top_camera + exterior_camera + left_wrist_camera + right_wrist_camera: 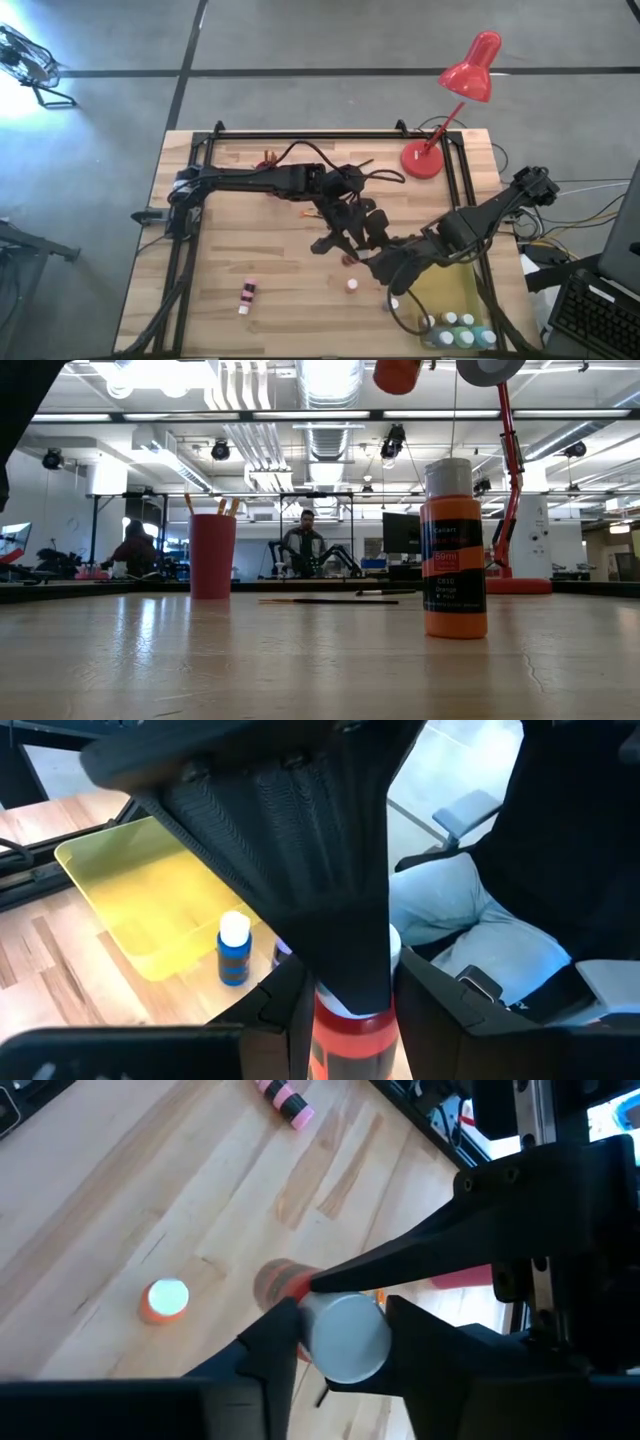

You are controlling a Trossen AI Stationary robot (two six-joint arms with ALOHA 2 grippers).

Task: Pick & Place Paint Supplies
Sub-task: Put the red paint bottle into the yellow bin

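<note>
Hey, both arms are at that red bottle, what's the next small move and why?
Probably close the right gripper firmly on the white cap before any release: the left gripper holds the red bottle, and the yellow tray lies on the right arm's side.

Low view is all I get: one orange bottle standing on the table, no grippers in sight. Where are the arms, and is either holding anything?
Observer: Both arms meet over the middle of the table, and the left gripper is shut on a red-orange bottle.
Operator: And the right one?
Observer: The right gripper is at that same bottle's white cap.
Operator: Any other supplies lying loose?
Observer: A pink bottle lies on its side on the bare wood, towards the left arm's side of the table.
</note>
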